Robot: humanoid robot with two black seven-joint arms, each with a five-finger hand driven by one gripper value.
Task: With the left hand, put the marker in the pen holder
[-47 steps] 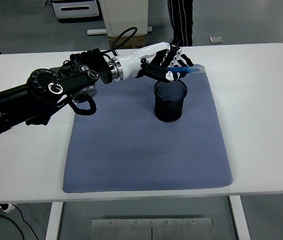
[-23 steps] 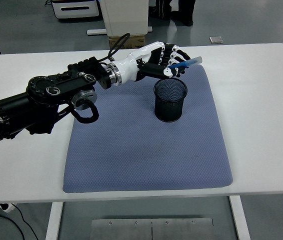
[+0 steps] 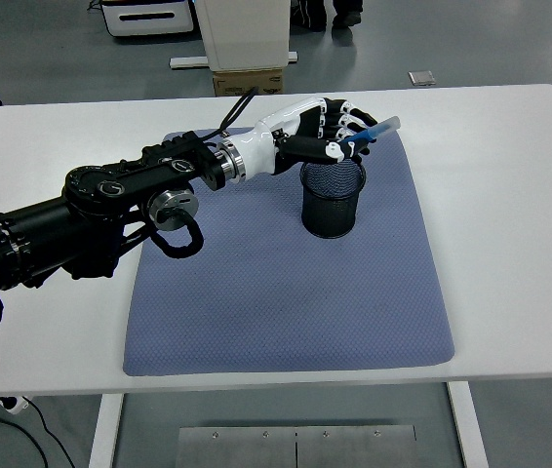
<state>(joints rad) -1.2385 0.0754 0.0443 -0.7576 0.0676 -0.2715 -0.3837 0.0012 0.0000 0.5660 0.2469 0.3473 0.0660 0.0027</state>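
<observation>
A black mesh pen holder [image 3: 333,200] stands upright on the far half of a blue-grey mat [image 3: 286,283]. My left hand [image 3: 339,132] hovers just above the holder's back rim, its fingers curled around a blue marker [image 3: 373,134]. The marker lies tilted, its pale tip sticking out to the right past the fingers, over the holder's right edge. My left arm [image 3: 110,195] reaches in from the left across the mat's far left corner. The right arm is out of view.
The mat lies on a white table [image 3: 510,195]. Beyond the table's far edge stand a white cabinet [image 3: 242,29] and a cardboard box [image 3: 252,80], and a person's feet [image 3: 339,15] show at the top.
The left hand has tilted slightly over the holder, and the marker now points up to the right. The arm has swung a little toward the near side. The person at the top has moved farther back.
</observation>
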